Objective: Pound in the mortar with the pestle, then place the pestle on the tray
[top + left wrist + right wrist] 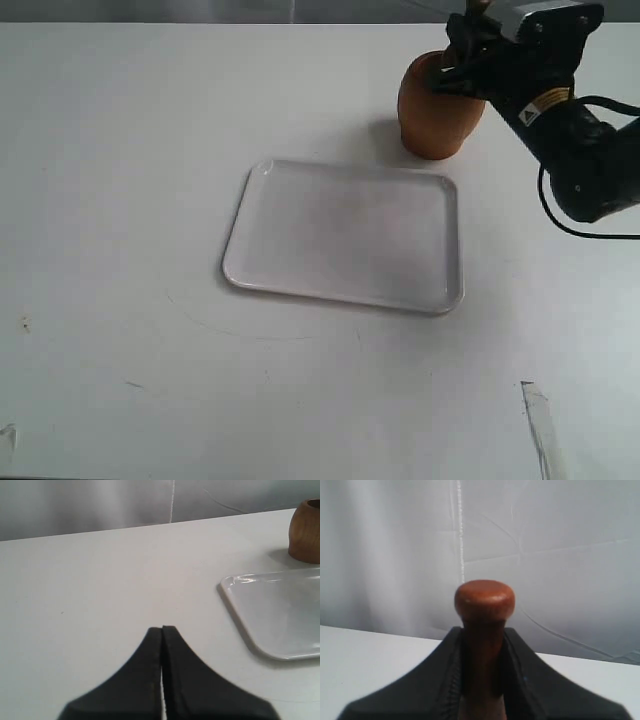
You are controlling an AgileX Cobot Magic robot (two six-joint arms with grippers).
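Note:
The light-brown mortar (437, 108) stands at the back right of the table, just behind the white tray (345, 236). My right gripper (462, 55) sits over the mortar's rim, shut on the dark reddish-brown pestle (484, 630). The pestle's knob (484, 600) sticks out past the fingertips, and its wide end is hidden. In the exterior view only the knob tip (480, 5) shows at the top edge. My left gripper (162, 629) is shut with nothing in it, well above bare table left of the tray (280, 615), with the mortar (305, 531) far beyond.
The white table (120, 200) stretches wide to the left and front of the tray. A grey cloth backdrop (545, 555) hangs behind the table. A scuff mark (535, 415) lies near the front right. The right arm's black body and cable (585, 150) stand right of the mortar.

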